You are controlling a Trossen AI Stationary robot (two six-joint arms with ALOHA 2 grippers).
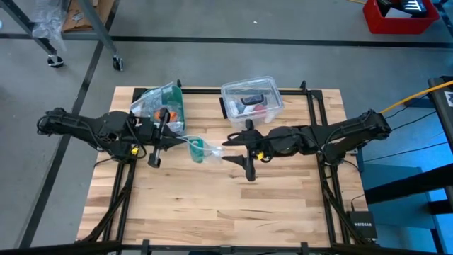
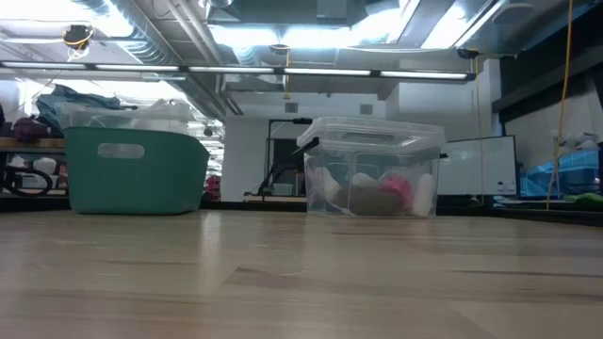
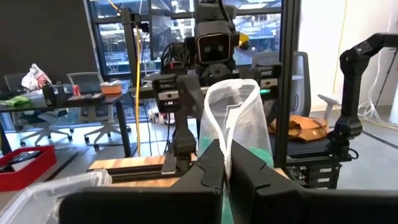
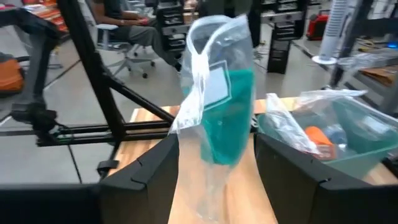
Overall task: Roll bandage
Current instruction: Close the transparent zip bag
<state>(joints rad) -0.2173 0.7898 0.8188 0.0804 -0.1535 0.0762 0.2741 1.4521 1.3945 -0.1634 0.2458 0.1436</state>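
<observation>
The teal-green bandage [image 4: 233, 118] sits inside a clear plastic bag [image 4: 208, 68], which also shows in the high view [image 1: 198, 149] between the two arms. My left gripper [image 3: 227, 152] is shut on the bag; it comes from the table's left [image 1: 182, 142]. My right gripper [image 4: 217, 165] is open. Its fingers stand on either side of the bag without touching it, reaching from the table's right [image 1: 226, 149]. The low view shows neither the bag nor the grippers. My left gripper pinches the clear plastic bag [image 3: 231, 134] between its two shut fingers, at the bag's end nearest the left arm. The fingers lie about level, reaching from the table's left. The bag sticks out past the fingertips toward the right gripper, with the bandage inside it.
A teal bin [image 1: 164, 105] with clear bags and an orange item stands at the far left, behind the left gripper. A lidded clear plastic box [image 1: 252, 99] stands at the far middle. Bare wood [image 1: 212, 205] lies toward the near edge.
</observation>
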